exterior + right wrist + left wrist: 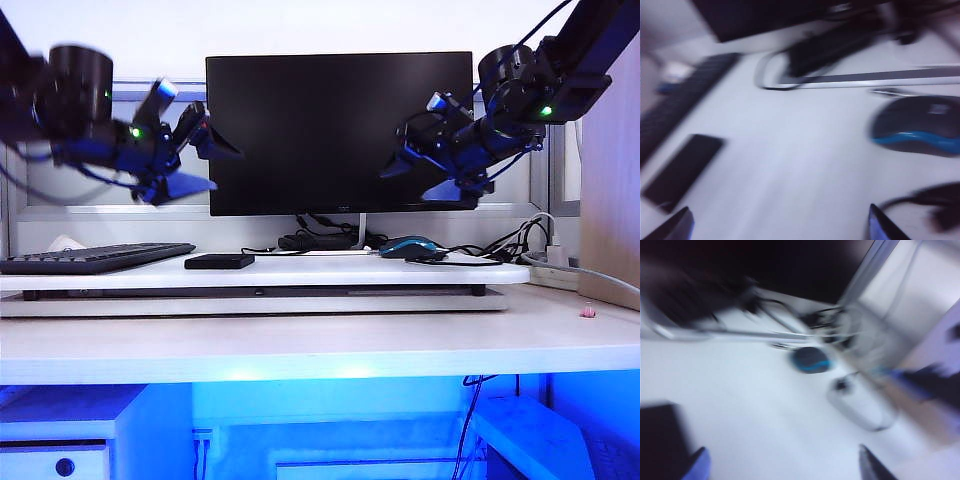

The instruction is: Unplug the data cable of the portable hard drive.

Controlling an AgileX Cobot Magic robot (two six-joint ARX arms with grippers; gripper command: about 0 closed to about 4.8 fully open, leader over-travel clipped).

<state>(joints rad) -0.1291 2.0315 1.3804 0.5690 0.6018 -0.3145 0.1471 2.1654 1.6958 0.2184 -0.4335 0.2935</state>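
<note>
Portable hard drive (219,261): a flat dark slab lying on the raised white surface (300,272), at about 7 o'clock from the monitor (339,131) and just beside the keyboard's (95,257) near end. It lies flat and free of clutter, probably so that either arm can come down on it.

Data cable: a thin dark cord (262,250) appears to loop behind the drive by the monitor stand, without reaching the drive. The plug itself is too small to make out, and both wrist views are too blurred to show it.

Left end effector (195,150): raised in the air at 9 o'clock of the monitor, well above the keyboard and drive. Its blue-tipped fingers (697,466) stand apart with nothing between them. It seems placed to descend on the drive and hold it down.

Right end effector (418,172): raised at 3 o'clock of the monitor, above the mouse (408,246). Its fingers (880,226) are spread wide and empty. It is likely kept for pulling the plug.

Mouse: blue and black, at about 5 o'clock from the monitor stand, well apart from the drive; no part of the task.

Loose cables (490,250): a dark tangle at 3 o'clock of the mouse, easily mistaken for the thin cord.

Task standing: neither drive nor cable is touched; no cable looks plugged into the drive.
</note>
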